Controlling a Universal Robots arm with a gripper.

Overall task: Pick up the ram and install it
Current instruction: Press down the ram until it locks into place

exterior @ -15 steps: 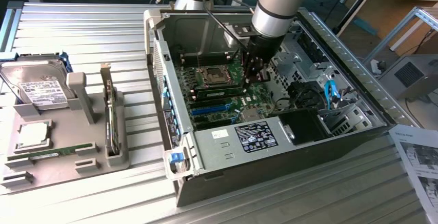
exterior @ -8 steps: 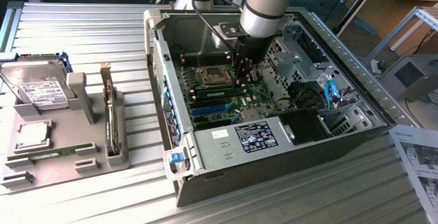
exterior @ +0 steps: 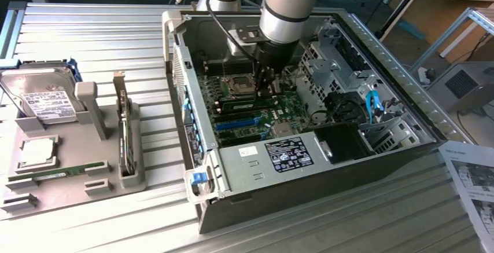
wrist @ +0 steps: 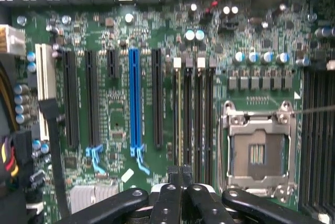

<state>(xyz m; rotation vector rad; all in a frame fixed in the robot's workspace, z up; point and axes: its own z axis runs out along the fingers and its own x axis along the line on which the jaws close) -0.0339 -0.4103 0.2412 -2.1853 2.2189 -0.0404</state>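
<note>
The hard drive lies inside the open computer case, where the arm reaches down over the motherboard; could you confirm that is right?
Not quite. The hard drive lies outside the computer case, on the grey tray at the exterior view's left, as the exterior view shows. The arm does reach down over the motherboard.

Computer case [exterior: 309, 172] stands beside the parts tray [exterior: 69, 166].

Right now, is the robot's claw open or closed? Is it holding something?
Gripper: closed, down inside the computer case over the memory slots; whether it grips the ram cannot be told.
</note>
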